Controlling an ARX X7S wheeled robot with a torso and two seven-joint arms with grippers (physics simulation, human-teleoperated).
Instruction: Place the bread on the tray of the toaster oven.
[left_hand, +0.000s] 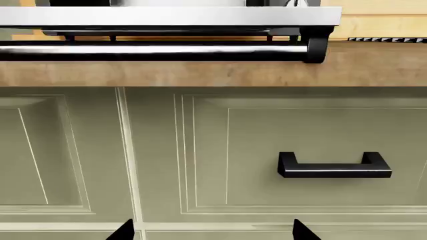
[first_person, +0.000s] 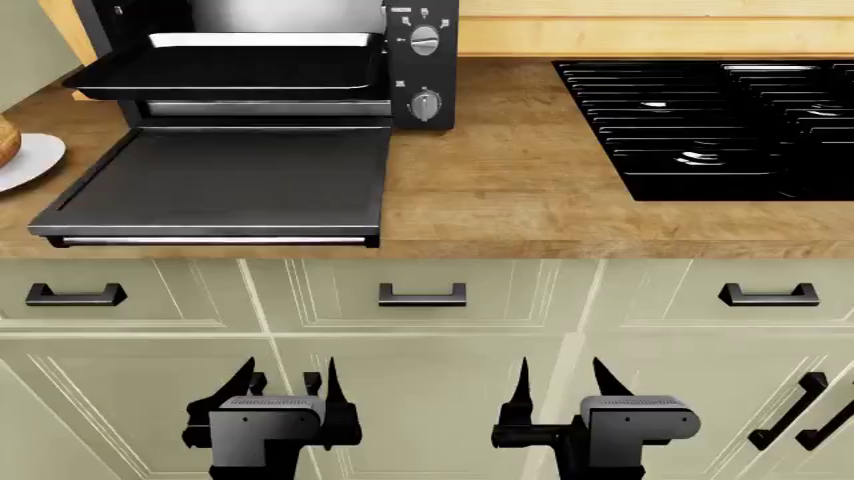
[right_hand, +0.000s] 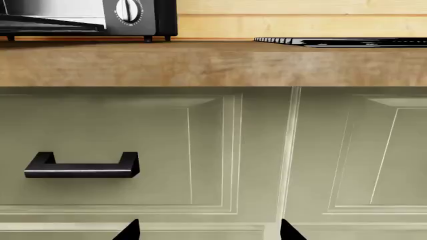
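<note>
The toaster oven (first_person: 422, 60) stands at the back left of the wooden counter with its door (first_person: 214, 185) dropped flat. The black tray (first_person: 227, 65) is slid partly out above the door and holds nothing. Only a sliver of the golden-tan bread (first_person: 6, 140) shows at the far left edge, on a white plate (first_person: 30, 160). My left gripper (first_person: 287, 385) and right gripper (first_person: 561, 385) are both open and empty, low in front of the cabinet drawers, well below the counter. In the left wrist view the door's handle bar (left_hand: 153, 50) overhangs the counter edge.
A black stovetop (first_person: 721, 125) with grates fills the counter's right. Pale green drawers with black handles (first_person: 422, 294) run below the counter edge (first_person: 534, 248). The right wrist view shows the oven's knob (right_hand: 129, 10) and a drawer handle (right_hand: 81, 167).
</note>
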